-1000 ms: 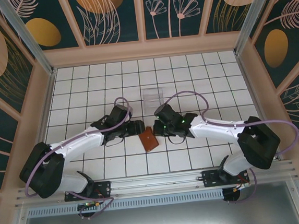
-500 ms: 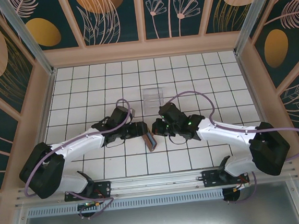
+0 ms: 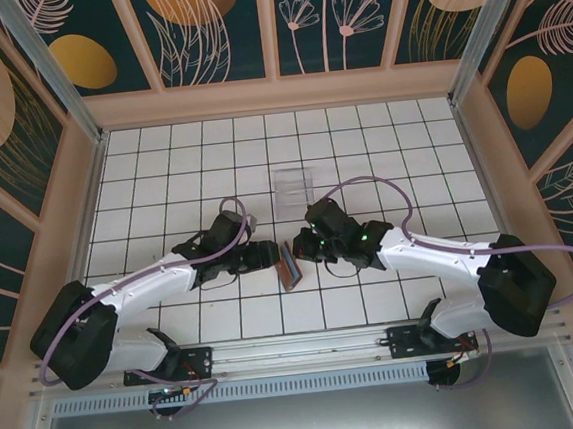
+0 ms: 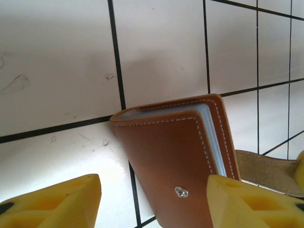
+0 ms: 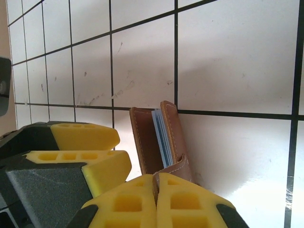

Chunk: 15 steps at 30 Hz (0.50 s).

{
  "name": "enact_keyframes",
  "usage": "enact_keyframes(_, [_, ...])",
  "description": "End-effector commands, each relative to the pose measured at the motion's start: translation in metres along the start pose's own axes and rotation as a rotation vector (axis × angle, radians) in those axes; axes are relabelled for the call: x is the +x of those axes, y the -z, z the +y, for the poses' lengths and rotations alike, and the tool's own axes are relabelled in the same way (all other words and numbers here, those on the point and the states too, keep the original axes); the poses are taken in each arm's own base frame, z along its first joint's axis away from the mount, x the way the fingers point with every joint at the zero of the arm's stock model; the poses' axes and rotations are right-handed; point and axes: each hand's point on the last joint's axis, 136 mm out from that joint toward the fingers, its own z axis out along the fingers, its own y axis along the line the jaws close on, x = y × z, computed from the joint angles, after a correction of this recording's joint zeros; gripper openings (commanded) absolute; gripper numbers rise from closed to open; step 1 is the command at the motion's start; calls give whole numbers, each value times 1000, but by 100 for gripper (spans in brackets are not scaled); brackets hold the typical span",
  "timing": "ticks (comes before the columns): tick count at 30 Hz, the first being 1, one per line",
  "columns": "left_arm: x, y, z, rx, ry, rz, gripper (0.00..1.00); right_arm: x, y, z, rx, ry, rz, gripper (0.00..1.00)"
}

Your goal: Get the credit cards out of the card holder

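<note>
The card holder (image 3: 289, 265), reddish-brown leather, stands on edge on the white tiles between my two grippers. In the right wrist view my right gripper (image 5: 156, 190) is shut on the holder's brown closing tab (image 5: 183, 167). The covers of the card holder (image 5: 148, 140) are slightly apart, and pale blue-white layered edges (image 5: 162, 135) show between them; I cannot tell credit cards from sleeves. In the left wrist view my left gripper (image 4: 154, 199) is open and straddles the card holder (image 4: 166, 156). Its right finger (image 4: 251, 202) is at the holder's edge and its left finger (image 4: 52, 204) stands apart.
A clear plastic tray (image 3: 292, 187) sits on the tiles just beyond the grippers. Wooden frame walls bound the tiled floor (image 3: 162, 165) on three sides. Both white arms reach in from the near rail, and purple cables loop above them.
The card holder has gone from lying flat to standing on edge, lifted by its tab. My left gripper has moved in around it. The right arm's elbow has swung right.
</note>
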Motion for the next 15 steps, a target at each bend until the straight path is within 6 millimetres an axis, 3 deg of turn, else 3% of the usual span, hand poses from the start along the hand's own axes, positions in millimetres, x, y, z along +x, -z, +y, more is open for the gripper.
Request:
enact_keyframes(1, [8,4,5,-16,11,9,56,-3,6,-5,18,-10,-25,0])
enact_keyframes(3, [7,5,4,-13,11,7,54,-2,6,-6,22,-11,-23,0])
enact_keyframes(6, [-1,8,-9,21,3,-10,65,-1,5,-3,5,-11,-16,0])
enact_keyframes(10, [-9,8,-24,48,-7,-20,68,-3,7,2,-9,-11,-20,0])
enact_keyframes(15, [-1,-6,-26,14,-31,16,69,-4,9,3,-13,-12,-24,0])
